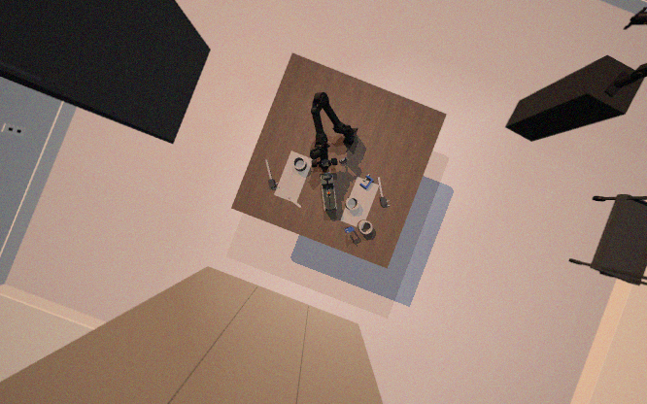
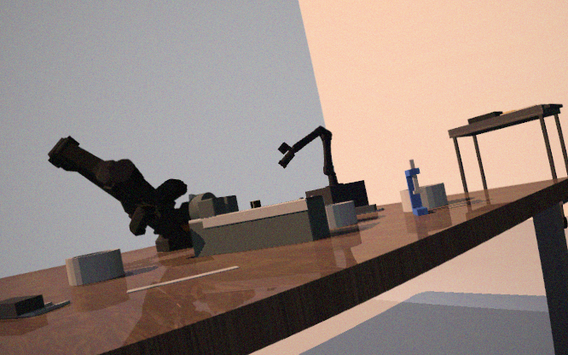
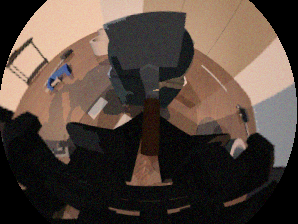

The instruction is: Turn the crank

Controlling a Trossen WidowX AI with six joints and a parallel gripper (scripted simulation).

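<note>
The machine is a long grey-green housing (image 1: 331,205) (image 2: 255,236) with a pale top rim. In the top view a tiny red-orange pointer (image 1: 328,192) shows inside its channel; the brass marks are too small to make out, so whether it is level with them cannot be told. In the wrist view the crank's grey end (image 3: 147,42) stands ahead, and a brown-red handle (image 3: 151,112) runs back from it between my fingers. My gripper (image 1: 324,163) (image 3: 149,115) is shut on this handle at the arm's end of the machine. The fingertips are hidden in the exterior view.
A round pot (image 1: 299,163) stands on a white sheet (image 1: 289,187) to one side. On the other side are another sheet (image 1: 349,218), a pot (image 1: 351,203), a blue clamp (image 1: 366,183) (image 2: 419,211) (image 3: 59,76) and a further pot (image 1: 365,227) near the table edge.
</note>
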